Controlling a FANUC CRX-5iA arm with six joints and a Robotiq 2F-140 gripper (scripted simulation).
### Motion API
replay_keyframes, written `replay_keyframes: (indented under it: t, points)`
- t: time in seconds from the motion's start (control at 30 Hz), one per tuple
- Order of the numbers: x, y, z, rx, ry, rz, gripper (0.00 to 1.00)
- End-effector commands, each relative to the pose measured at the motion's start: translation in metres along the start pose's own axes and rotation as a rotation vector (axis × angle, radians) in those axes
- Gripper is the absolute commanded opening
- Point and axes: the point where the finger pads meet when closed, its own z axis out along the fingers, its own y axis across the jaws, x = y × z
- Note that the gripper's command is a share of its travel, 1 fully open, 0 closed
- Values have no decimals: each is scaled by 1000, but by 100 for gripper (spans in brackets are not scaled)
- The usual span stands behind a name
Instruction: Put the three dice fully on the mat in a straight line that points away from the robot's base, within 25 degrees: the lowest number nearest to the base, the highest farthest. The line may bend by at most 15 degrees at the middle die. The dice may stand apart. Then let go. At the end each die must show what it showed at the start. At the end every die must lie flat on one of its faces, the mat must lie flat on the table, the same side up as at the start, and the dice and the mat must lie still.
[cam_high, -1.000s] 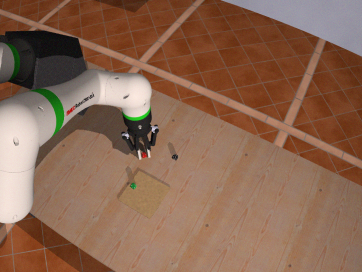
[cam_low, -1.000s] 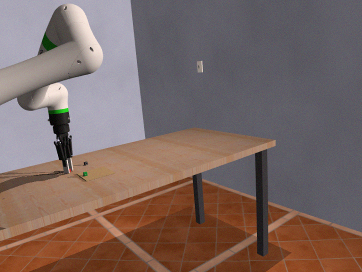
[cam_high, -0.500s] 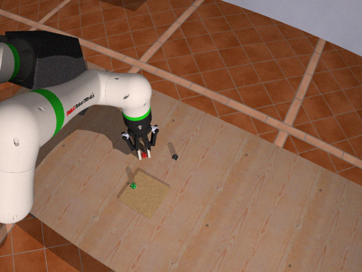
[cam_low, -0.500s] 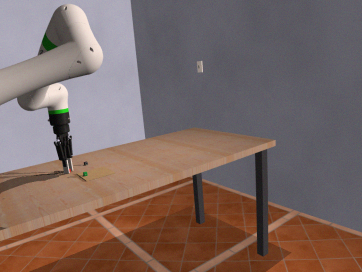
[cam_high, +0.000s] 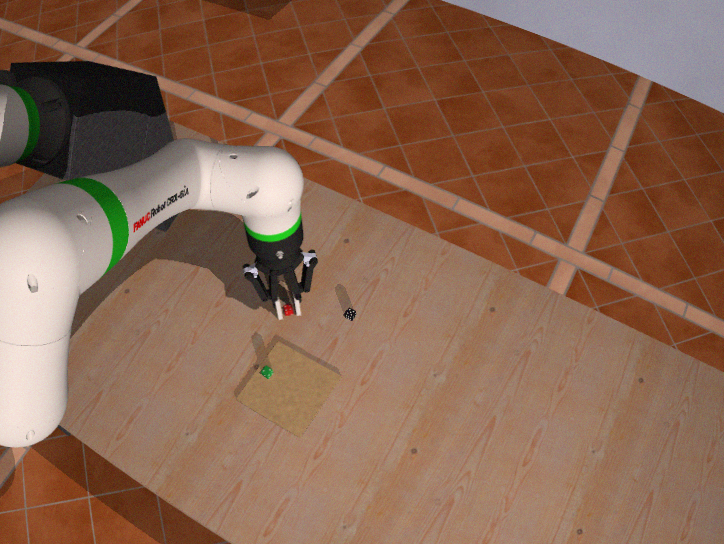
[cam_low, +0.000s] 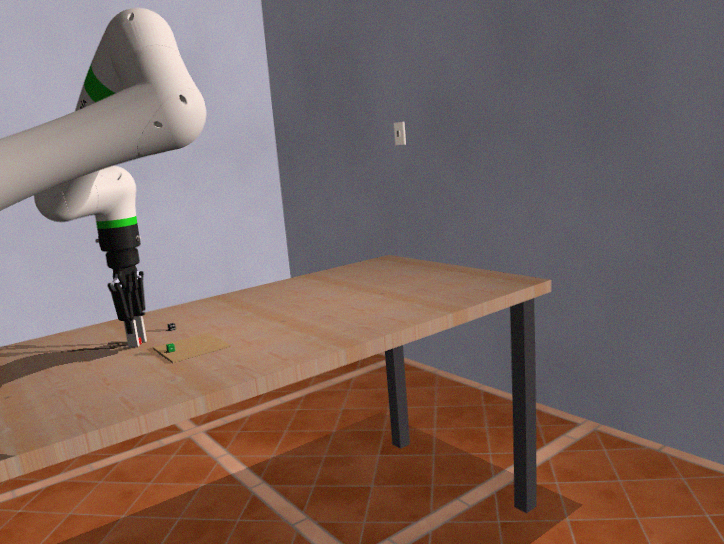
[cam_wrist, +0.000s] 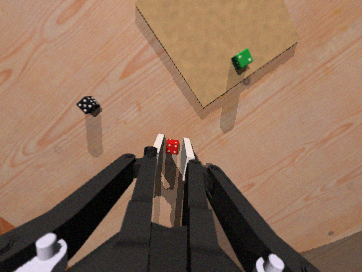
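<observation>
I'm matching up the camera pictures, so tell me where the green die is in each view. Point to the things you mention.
Top: the green die (cam_high: 266, 372) (cam_low: 170, 348) (cam_wrist: 243, 59) is left of centre, low.
Exterior: lower left.
Wrist: upper right.
Shared landmark: the tan mat (cam_high: 292, 391) (cam_low: 196, 348) (cam_wrist: 215, 45), with the die near its edge in all three.

Bare desk (cam_high: 468, 409) (cam_low: 327, 304) (cam_wrist: 40, 45) separates the red die (cam_high: 287, 310) (cam_low: 139, 341) (cam_wrist: 172, 146) from the mat (cam_high: 292, 391) (cam_low: 201, 346) (cam_wrist: 200, 45); the green die (cam_high: 266, 372) (cam_low: 170, 348) (cam_wrist: 243, 58) obstructs one mat edge.
</observation>
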Motion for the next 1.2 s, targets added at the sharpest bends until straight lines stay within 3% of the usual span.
replay_keyframes:
  t: [0.0, 0.3, 0.33, 1.17]
  points:
    - [0, 0, 0, 0, 0, 0, 19]
    - [0, 0, 0, 0, 0, 0, 19]
    - [0, 0, 0, 0, 0, 0, 7]
    - [0, 0, 0, 0, 0, 0, 7]
